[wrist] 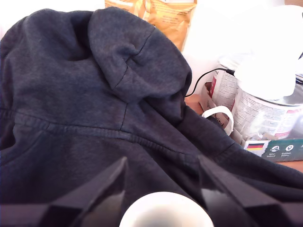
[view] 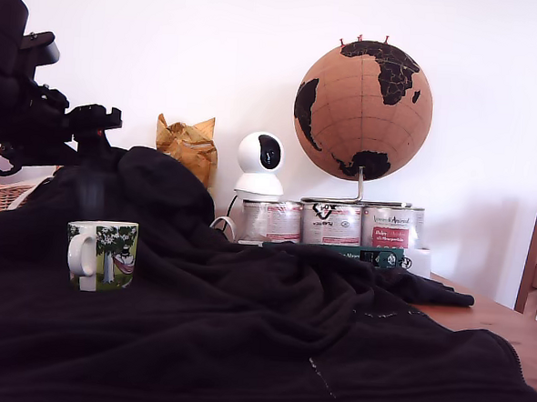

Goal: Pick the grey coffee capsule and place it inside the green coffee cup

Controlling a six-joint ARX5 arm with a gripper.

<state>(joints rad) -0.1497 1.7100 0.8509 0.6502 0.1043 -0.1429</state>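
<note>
Green coffee cup [view: 102,255] on dark cloth [view: 269,347], directly beneath pincer [wrist: 163,189]; pincer spread, empty.

Colour: I am black all over, matt, with no bright markings that show.
Arm [view: 24,104]: in the exterior view I am a stack of blocky, angular housings, with a rounded black bulk at my upper end.
Cables: a thin black loop shows under my body at the exterior view's left edge.
Gripper [wrist: 161,189]: my jaws are two dark wedge-shaped fingers [wrist: 102,191], flat-faced, tapering to blunt tips.
Screws: too dark to tell.
</note>
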